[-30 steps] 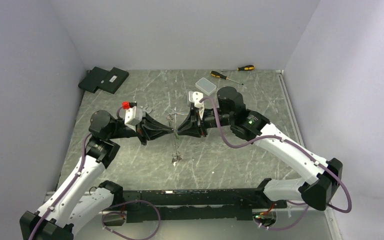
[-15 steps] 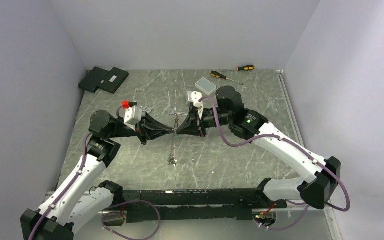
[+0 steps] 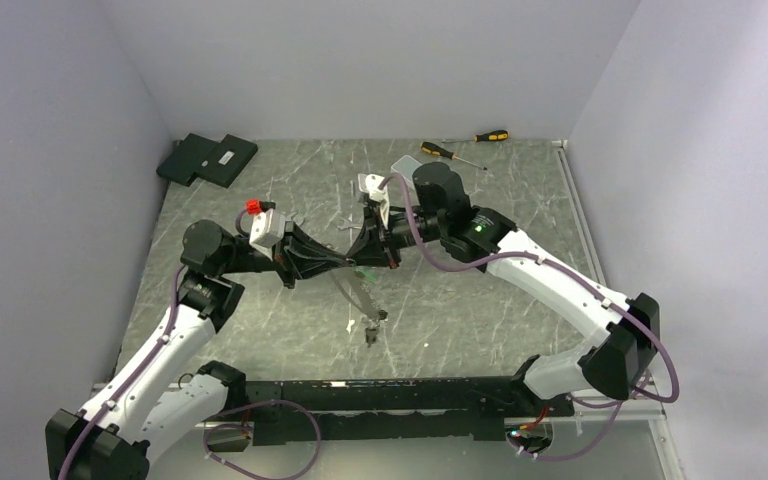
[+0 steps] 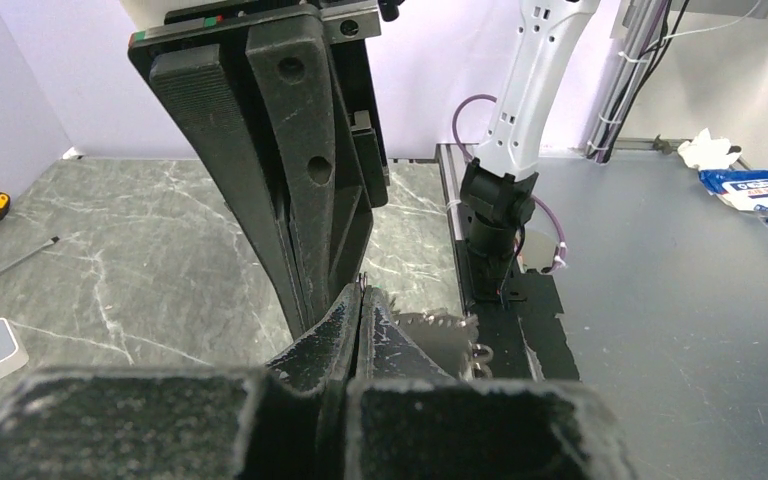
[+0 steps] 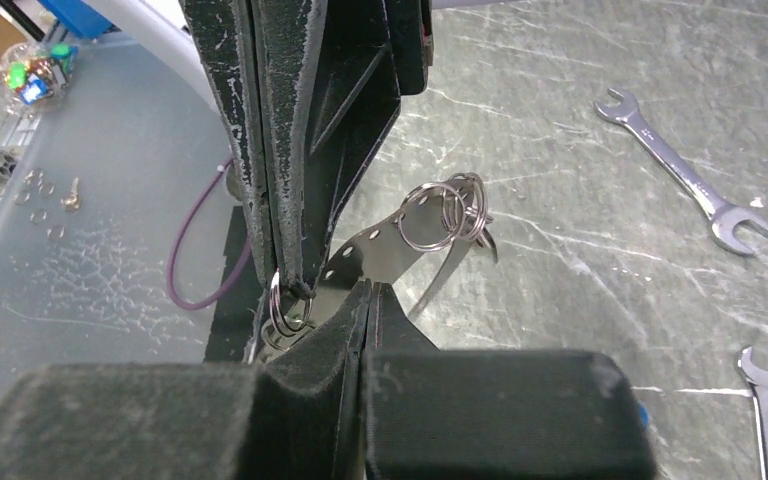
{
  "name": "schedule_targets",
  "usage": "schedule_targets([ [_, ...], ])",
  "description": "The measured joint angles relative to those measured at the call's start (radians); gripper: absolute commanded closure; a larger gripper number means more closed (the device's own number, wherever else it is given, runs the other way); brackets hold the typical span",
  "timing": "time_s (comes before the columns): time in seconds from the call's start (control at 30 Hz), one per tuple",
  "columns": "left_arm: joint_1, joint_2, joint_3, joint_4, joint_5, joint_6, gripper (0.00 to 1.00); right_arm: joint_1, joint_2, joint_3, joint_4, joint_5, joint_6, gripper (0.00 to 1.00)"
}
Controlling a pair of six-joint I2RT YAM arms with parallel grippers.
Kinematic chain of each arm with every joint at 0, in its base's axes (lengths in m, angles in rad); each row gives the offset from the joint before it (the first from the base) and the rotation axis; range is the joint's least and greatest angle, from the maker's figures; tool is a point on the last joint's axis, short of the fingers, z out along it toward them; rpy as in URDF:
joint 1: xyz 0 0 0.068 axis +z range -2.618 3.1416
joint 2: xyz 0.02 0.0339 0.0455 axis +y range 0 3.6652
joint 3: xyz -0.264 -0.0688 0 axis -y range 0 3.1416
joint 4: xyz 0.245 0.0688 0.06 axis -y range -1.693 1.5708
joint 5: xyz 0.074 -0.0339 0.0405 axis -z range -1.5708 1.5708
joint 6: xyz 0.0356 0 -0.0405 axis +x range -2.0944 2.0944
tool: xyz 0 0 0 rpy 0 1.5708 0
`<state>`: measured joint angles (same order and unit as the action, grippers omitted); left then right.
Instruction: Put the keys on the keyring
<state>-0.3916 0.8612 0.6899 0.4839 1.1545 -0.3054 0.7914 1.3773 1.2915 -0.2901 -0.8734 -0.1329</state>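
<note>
Mid-table I have both grippers clenched tip to tip, the left gripper [image 3: 343, 262] nipping a small split ring [image 5: 288, 308] and the right gripper [image 3: 362, 256] pinching the keyring [image 5: 375, 245] band, which sags nearward with split rings [image 3: 371, 328] bunched at its low end.

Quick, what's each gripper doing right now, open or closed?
Left gripper: closed, pinching small split rings.
Right gripper: closed on the keyring band.
</note>
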Motion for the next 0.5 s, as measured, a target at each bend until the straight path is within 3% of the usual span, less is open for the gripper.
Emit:
schedule_targets([
  [0.2,0.0,0.0,-0.004,-0.002,-0.019,0.005,1.0,0.0,0.005,0.002,0.005,0.005,0.056,0.99],
  [0.37,0.0,0.0,-0.01,-0.011,-0.026,0.008,1.0,0.0,-0.011,-0.018,0.014,0.038,0.073,0.63],
  [0.5,0.0,0.0,-0.01,-0.026,-0.026,0.016,1.0,-0.005,-0.068,-0.066,0.006,0.123,0.059,0.56],
])
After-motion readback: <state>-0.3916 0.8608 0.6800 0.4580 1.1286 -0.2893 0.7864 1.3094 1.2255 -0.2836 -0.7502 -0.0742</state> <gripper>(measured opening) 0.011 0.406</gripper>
